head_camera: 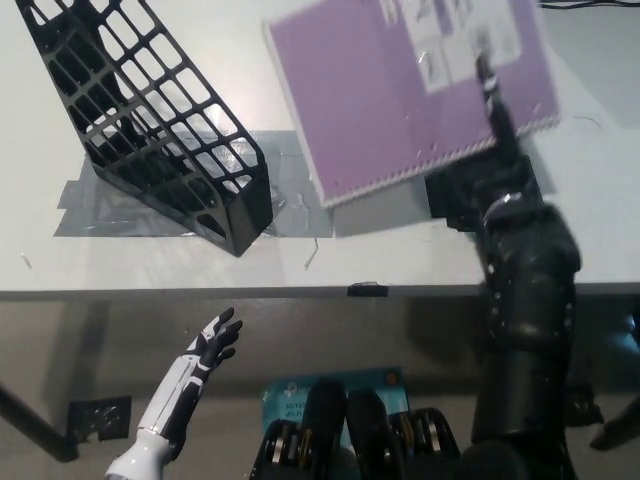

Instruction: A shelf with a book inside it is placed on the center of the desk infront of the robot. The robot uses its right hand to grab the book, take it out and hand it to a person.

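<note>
The black right robot hand [492, 100] grips the purple book [400, 95], seemingly by its near, spiral-bound edge, upper centre, clear of the shelf [150, 120]. Keep it level for the handover. The left robot hand [205, 350] rests open, lower left.

One view only — the head camera, looking steeply down from above onto the desk [120, 255], whose front edge crosses the frame just below the middle. The floor fills the lower part. The black shelf [160, 130] sits upper left, near the lens — no second view to share the scene with.
</note>
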Controlling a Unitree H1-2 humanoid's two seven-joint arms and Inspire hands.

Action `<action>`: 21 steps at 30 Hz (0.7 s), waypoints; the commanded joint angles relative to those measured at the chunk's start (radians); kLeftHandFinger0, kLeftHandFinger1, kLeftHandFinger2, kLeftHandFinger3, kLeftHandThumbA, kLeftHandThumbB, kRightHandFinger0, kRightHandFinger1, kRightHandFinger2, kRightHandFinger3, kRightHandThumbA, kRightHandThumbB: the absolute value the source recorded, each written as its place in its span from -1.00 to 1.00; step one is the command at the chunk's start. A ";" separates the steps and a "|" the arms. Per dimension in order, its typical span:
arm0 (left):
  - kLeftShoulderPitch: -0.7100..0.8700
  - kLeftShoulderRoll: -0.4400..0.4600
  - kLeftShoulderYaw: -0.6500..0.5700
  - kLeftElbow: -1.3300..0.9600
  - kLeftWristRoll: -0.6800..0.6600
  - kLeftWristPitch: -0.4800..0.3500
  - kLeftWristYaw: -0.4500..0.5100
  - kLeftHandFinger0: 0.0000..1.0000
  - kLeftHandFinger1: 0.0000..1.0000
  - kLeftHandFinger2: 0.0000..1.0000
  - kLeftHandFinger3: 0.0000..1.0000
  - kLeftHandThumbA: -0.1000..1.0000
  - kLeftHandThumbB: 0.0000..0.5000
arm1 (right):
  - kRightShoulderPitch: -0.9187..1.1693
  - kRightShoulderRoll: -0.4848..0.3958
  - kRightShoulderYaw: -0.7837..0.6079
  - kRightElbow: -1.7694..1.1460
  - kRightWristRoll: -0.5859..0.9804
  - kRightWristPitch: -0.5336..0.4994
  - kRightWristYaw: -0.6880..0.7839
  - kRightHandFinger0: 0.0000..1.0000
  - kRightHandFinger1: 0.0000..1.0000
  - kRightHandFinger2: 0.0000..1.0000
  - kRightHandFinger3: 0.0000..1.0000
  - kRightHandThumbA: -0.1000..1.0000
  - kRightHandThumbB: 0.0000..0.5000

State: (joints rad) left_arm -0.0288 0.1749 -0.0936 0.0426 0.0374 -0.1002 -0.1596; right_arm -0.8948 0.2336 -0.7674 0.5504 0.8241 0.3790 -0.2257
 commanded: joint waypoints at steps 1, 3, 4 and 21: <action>0.010 0.002 0.011 -0.030 -0.026 -0.017 -0.010 1.00 1.00 1.00 1.00 1.00 0.06 | -0.066 -0.028 -0.024 0.173 0.070 -0.090 0.036 -1.00 -1.00 -0.86 -0.59 1.00 -0.90; 0.009 0.003 0.011 -0.031 -0.024 -0.017 -0.009 1.00 1.00 1.00 1.00 1.00 0.06 | -0.076 -0.037 -0.033 0.221 0.068 -0.110 0.032 -1.00 -1.00 -0.82 -0.50 1.00 -0.90; 0.008 0.003 0.011 -0.031 -0.023 -0.017 -0.009 1.00 1.00 1.00 1.00 1.00 0.09 | -0.084 -0.051 -0.040 0.276 0.073 -0.125 0.041 -1.00 -1.00 -0.76 -0.36 1.00 -0.88; -0.013 0.011 0.012 -0.029 -0.007 -0.019 -0.005 1.00 1.00 1.00 1.00 1.00 0.06 | -0.080 -0.094 0.015 0.459 0.059 -0.245 0.296 0.64 0.94 1.00 1.00 1.00 0.27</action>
State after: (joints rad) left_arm -0.0224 0.1750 -0.0931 0.0413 0.0360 -0.1019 -0.1595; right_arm -0.9950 0.1269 -0.8014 1.0507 0.8843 0.1708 -0.1280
